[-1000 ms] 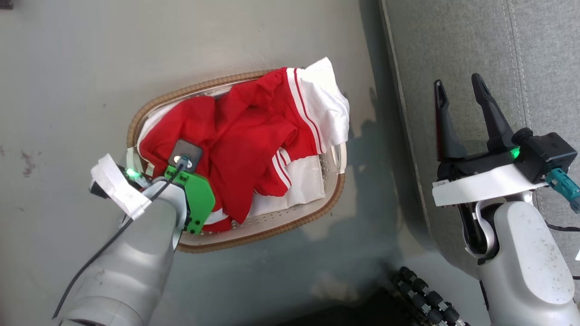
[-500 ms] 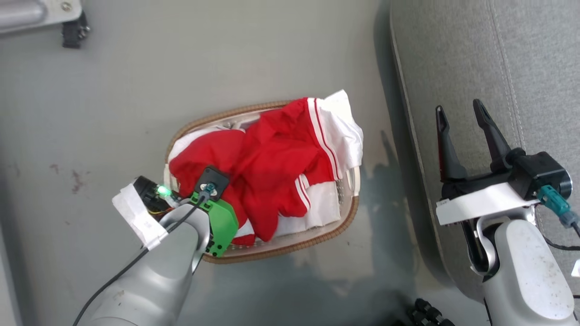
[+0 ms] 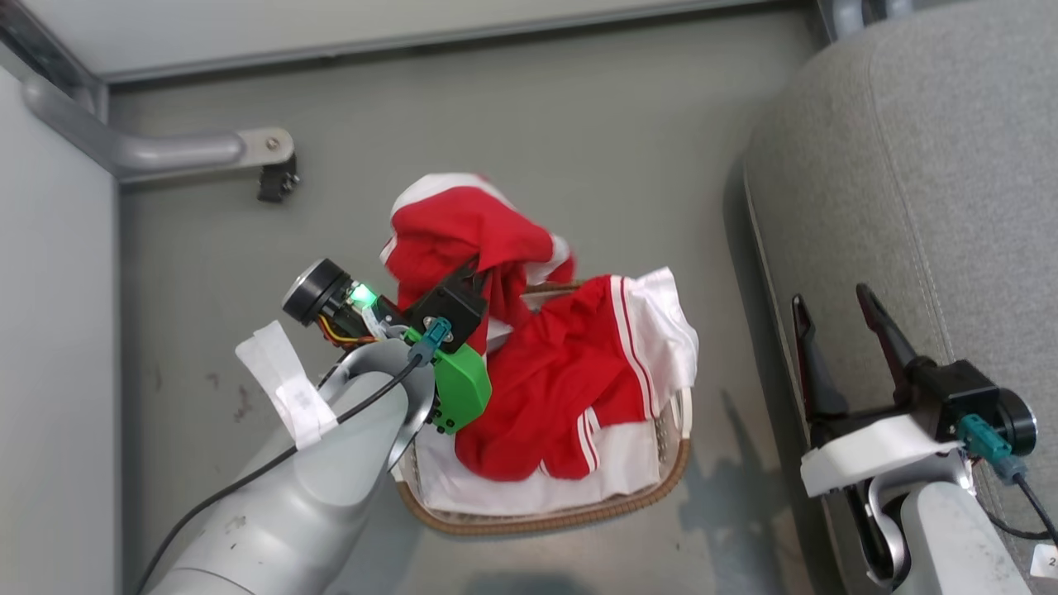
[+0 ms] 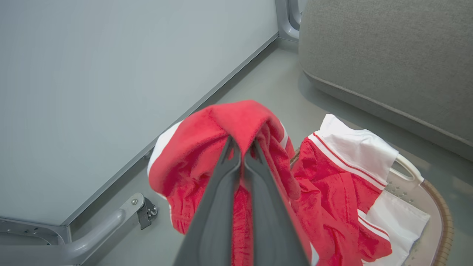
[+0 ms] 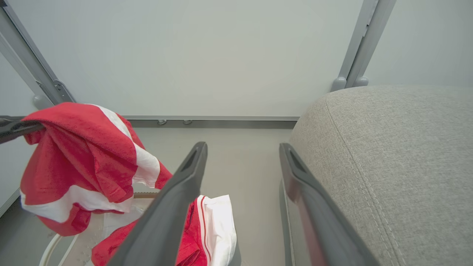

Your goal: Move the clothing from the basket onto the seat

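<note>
Left fingers (image 4: 226, 173): clenched on red clothing (image 4: 199, 140), with the basket (image 4: 441, 218) below them.
Right fingers (image 5: 186, 177): spread and empty, the seat (image 5: 388, 155) seemingly just to their right.

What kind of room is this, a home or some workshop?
Probably a staged test booth rather than a real home: a grey sofa seat and a laundry basket of red clothing stand on a bare grey floor, boxed in by plain pale wall panels in metal framing.

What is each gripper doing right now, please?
Left gripper: shut on a red garment, which hangs from it.
Right gripper: open, holding nothing.
</note>
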